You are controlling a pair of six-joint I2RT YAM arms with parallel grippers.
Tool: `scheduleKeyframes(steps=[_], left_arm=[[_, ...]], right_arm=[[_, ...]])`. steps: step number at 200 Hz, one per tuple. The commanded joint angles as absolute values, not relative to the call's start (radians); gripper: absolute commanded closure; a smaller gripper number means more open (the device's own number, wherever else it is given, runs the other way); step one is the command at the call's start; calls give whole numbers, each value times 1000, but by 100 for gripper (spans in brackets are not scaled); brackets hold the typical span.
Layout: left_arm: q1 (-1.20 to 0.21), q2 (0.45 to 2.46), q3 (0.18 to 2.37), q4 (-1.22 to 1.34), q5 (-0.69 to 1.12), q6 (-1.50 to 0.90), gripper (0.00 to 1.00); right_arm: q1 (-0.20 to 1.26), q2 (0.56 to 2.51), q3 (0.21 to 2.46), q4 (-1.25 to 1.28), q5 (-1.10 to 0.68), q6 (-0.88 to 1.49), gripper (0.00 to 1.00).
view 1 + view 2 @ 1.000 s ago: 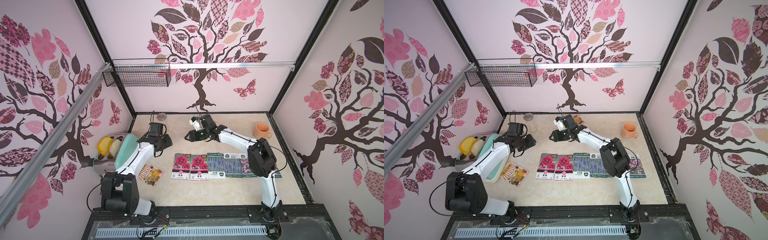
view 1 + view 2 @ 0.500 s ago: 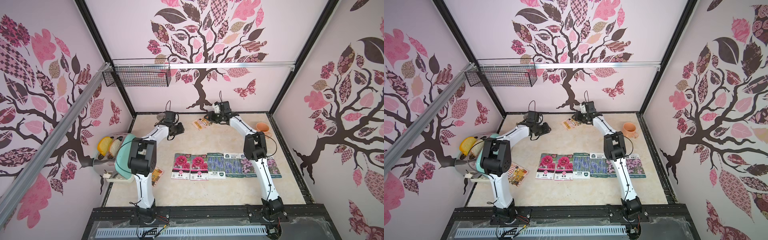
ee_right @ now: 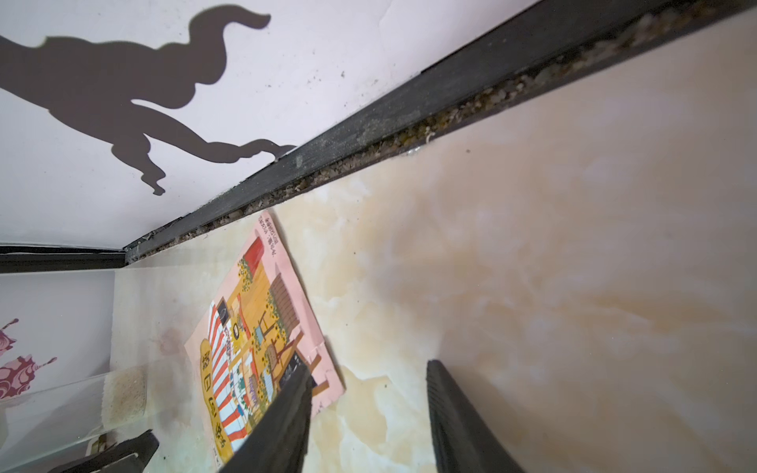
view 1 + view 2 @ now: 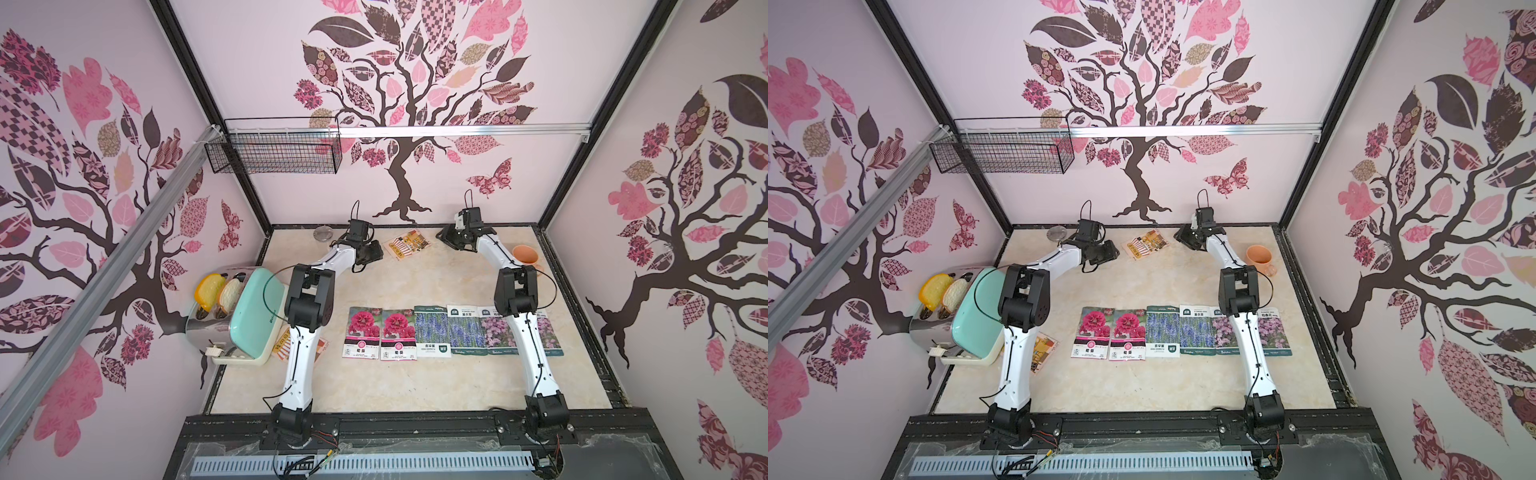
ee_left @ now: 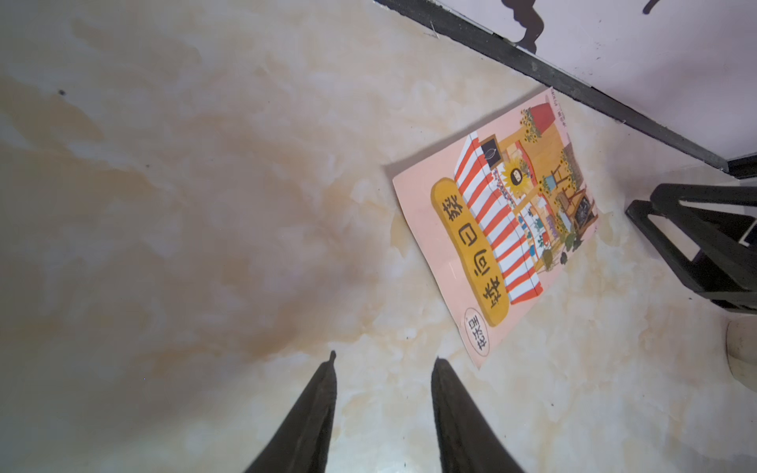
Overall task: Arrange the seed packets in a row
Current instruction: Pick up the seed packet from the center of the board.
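Six packets make a row (image 4: 432, 330) at mid-table: two red, two lavender and two pink-purple, with the rightmost pair partly behind the right arm. The step in hand looks like fetching the seventh. An orange packet (image 4: 407, 244) lies flat and askew at the far edge of the table (image 4: 415, 282), close to the back wall. The left claw (image 4: 374, 251) hovers just left of it and the right claw (image 4: 446, 237) just right of it. Both claws are agape with nothing between the fingers. Next, one claw probably has to drop onto a packet edge, pinch or slide the thin sheet, and bring it near to one end of the row. With the packet flush on the table, getting a finger under it may be the hard part. A second orange packet (image 4: 282, 347) waits at the near left beside the toaster (image 4: 249, 316), half hidden under the left arm. Only the top views show the row and this second packet. The left wrist view shows the striped shop print clearly, ahead of the fingertips and off to one side. The right wrist view shows one finger crossing the packet's corner, but I cannot tell whether it touches.
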State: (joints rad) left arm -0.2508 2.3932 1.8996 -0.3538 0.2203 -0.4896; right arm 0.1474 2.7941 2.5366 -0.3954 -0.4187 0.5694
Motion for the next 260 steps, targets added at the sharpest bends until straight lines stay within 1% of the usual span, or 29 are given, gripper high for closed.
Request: scheduleKeyframes(steps=[1, 38, 64, 97, 118, 140, 151, 161, 175, 179, 188, 198, 227, 237, 260], left_arm=[[-262, 2459, 1979, -393, 247, -529, 59], [-270, 2558, 2098, -475, 264, -558, 59], [-273, 2616, 2157, -509, 281, -586, 59], [-279, 2658, 2191, -529, 291, -596, 58], [-285, 2694, 2252, -579, 294, -584, 58], [-286, 2715, 2281, -608, 299, -576, 58], [-285, 2714, 2275, -611, 296, -575, 58], [-285, 2706, 2263, -604, 297, -574, 58], [-285, 2689, 2237, -587, 293, -577, 58], [-285, 2682, 2226, -579, 294, -579, 58], [-285, 2661, 2199, -557, 296, -586, 58], [-285, 2629, 2161, -526, 303, -598, 58], [-282, 2486, 2016, -441, 339, -632, 58], [-282, 2416, 1953, -420, 335, -643, 58], [-284, 2233, 1747, -375, 309, -702, 58]], right_arm=[[161, 2847, 2592, -393, -449, 625, 52], [173, 2886, 2592, -350, -517, 668, 53], [207, 2896, 2595, -335, -552, 661, 54], [261, 2911, 2597, -345, -559, 664, 56], [291, 2901, 2569, -357, -570, 652, 58], [309, 2853, 2490, -342, -577, 641, 62], [316, 2812, 2429, -328, -576, 633, 68], [319, 2764, 2358, -306, -569, 622, 72], [322, 2698, 2260, -265, -565, 617, 81], [322, 2681, 2234, -254, -562, 618, 84], [322, 2642, 2182, -226, -559, 623, 95], [321, 2600, 2107, -183, -570, 633, 100], [323, 2478, 1883, 44, -614, 716, 100], [325, 2400, 1799, 139, -611, 749, 100], [326, 2258, 1589, 361, -543, 828, 100]])
